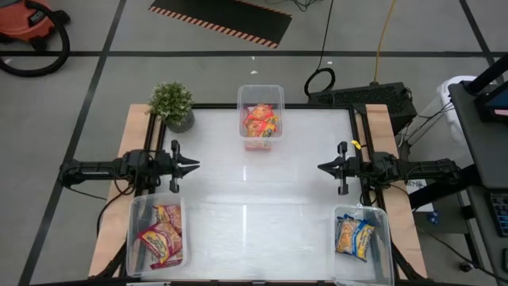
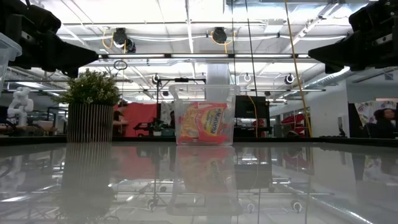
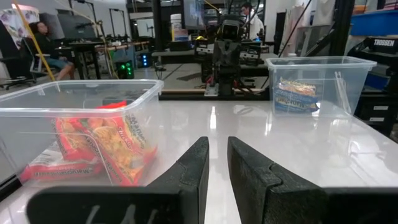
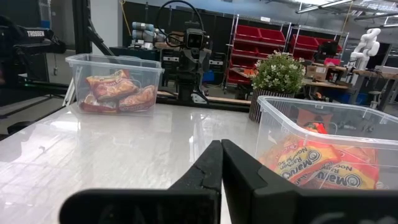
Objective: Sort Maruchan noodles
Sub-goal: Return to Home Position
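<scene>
Both arms sit level above the worktop (image 1: 262, 199), facing each other from opposite edges with open surface between them. The left claw (image 1: 194, 165) has its fingers drawn together bar a thin slit and grips nothing. The right claw (image 1: 321, 167) has its fingers closed flat against each other and is likewise empty. This posture fits a parked state, judged from the task: the fingers are brought in and the arms are held back so that neither obstructs the bins. Every noodle packet in view lies inside a clear bin, grouped by colour. The red packets (image 1: 161, 238) lie in the bin (image 1: 135, 238) just beside the left claw, slightly behind its tip. The blue-and-yellow packets (image 1: 354, 237) lie in the bin (image 1: 379, 254) just beside the right claw, also behind its tip. The orange packets (image 1: 260, 121) lie in the third bin (image 1: 279, 91), ahead of both claws and off to the other side, roughly midway between them. Placing one bin close to each arm and one in shared reach keeps every drop short. A potted plant (image 1: 172, 102) stands near the left claw on the same side as the third bin, and plays no part in the task. Sorting appears complete, with only parking in hand.
</scene>
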Robot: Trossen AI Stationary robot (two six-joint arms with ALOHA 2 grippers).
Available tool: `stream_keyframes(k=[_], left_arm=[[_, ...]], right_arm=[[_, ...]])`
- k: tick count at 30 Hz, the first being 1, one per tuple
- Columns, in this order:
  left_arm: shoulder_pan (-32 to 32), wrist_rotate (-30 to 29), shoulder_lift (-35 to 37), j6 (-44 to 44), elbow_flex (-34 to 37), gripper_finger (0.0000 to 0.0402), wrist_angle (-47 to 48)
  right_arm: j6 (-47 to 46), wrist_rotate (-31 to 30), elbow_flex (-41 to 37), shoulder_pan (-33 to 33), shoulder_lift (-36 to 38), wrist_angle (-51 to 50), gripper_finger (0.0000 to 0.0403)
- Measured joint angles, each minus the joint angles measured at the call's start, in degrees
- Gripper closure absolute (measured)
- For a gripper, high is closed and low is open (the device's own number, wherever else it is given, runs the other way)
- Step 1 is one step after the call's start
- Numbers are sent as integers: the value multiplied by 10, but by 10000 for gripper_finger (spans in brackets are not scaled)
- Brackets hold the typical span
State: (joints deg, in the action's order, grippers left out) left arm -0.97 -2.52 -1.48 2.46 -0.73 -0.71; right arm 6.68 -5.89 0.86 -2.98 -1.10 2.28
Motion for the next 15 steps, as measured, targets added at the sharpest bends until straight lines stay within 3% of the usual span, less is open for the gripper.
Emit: stream_keyframes(k=[15], left_arm=[[0, -2, 0, -1, 2, 337, -10]], right_arm=[[0, 0, 0, 0, 0, 0, 403]])
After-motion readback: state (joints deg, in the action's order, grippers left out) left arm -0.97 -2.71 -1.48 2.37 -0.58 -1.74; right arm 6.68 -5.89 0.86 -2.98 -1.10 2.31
